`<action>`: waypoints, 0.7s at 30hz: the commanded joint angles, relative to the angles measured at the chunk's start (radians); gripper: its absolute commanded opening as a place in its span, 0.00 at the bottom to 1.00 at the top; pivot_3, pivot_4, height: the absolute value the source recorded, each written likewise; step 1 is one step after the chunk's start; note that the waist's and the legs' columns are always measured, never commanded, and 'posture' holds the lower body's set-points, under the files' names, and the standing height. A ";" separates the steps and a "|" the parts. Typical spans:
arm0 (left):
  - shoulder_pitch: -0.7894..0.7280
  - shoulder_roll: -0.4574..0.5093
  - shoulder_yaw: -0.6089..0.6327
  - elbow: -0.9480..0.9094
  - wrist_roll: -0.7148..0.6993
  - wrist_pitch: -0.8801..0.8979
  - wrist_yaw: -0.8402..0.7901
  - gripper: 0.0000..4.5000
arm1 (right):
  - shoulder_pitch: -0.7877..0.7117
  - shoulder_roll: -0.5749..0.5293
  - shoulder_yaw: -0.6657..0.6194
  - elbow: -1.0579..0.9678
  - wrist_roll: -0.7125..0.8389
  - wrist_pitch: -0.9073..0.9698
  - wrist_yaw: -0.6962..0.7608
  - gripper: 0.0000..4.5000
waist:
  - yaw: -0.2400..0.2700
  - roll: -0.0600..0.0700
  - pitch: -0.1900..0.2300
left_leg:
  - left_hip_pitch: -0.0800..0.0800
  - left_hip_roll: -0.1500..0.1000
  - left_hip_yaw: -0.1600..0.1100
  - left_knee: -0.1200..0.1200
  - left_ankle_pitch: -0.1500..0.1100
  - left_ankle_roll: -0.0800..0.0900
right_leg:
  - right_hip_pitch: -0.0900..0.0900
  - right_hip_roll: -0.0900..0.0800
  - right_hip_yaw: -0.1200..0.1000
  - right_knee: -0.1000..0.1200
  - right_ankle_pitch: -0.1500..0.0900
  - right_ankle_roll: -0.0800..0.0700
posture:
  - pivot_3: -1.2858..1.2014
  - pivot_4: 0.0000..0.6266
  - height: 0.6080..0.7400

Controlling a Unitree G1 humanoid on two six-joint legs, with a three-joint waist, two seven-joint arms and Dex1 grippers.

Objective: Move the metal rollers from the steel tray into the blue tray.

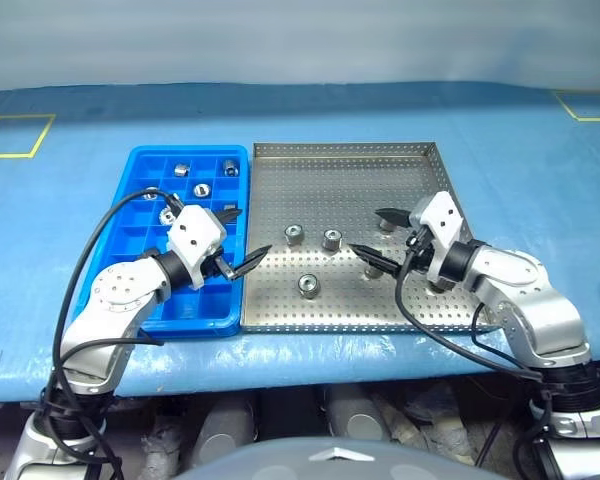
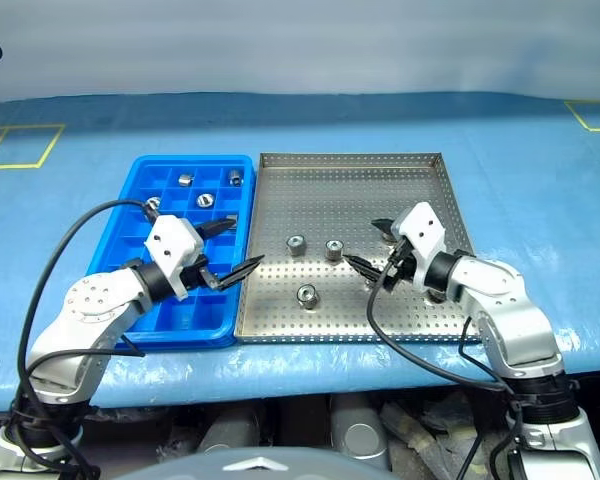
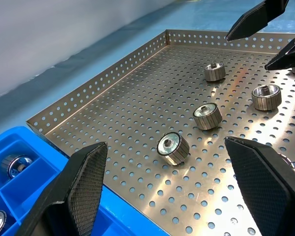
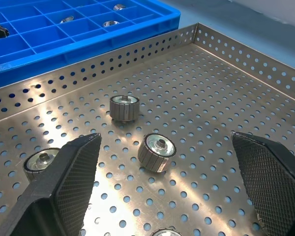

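Observation:
The steel tray [image 1: 340, 180] lies at the table's middle, with the blue tray [image 1: 205, 305] against its left side. Three metal rollers [image 1: 293, 234] [image 1: 331, 239] [image 1: 308, 285] stand in the open on the steel tray, and others are partly hidden behind my right gripper. Several rollers [image 1: 202, 188] sit in the blue tray's far compartments. My left gripper [image 1: 246, 234] hangs open and empty over the seam between the two trays. My right gripper [image 1: 370, 232] is open and empty above the steel tray, just right of the rollers, pointing left. The two nearest rollers [image 4: 157, 152] [image 4: 124, 108] lie ahead of its fingers.
A light blue cover [image 1: 540, 190] spreads over the table. Yellow tape squares mark its far left [image 1: 15, 135] and far right [image 1: 590, 105] corners. A black cable [image 1: 100, 225] loops from my left arm over the blue tray's left part. The table's front edge runs just below both trays.

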 commanded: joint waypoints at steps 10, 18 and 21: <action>0.021 -0.008 0.027 -0.041 -0.005 -0.010 0.036 0.93 | -0.039 0.013 -0.018 -0.006 -0.009 -0.017 -0.020 0.99 | 0.003 0.000 0.000 | 0.000 0.000 0.000 0.000 0.000 0.000 | 0.000 0.000 0.000 0.000 0.001 -0.001 | 0.44 0.24 1.00; 0.030 -0.010 0.022 -0.041 -0.007 -0.011 0.048 0.93 | -0.047 0.021 -0.012 -0.009 -0.010 -0.019 -0.018 0.99 | 0.006 0.000 0.000 | 0.000 0.000 0.000 0.000 0.000 0.000 | 0.000 0.000 0.000 0.000 0.001 -0.002 | 0.45 0.24 1.00; 0.025 -0.011 0.016 -0.040 -0.007 -0.011 0.048 0.93 | -0.048 0.022 -0.011 -0.010 -0.012 -0.021 -0.018 0.99 | 0.005 0.000 0.000 | 0.000 0.000 0.000 0.000 0.000 0.000 | 0.000 0.000 0.000 0.000 0.001 -0.001 | 0.45 0.24 1.00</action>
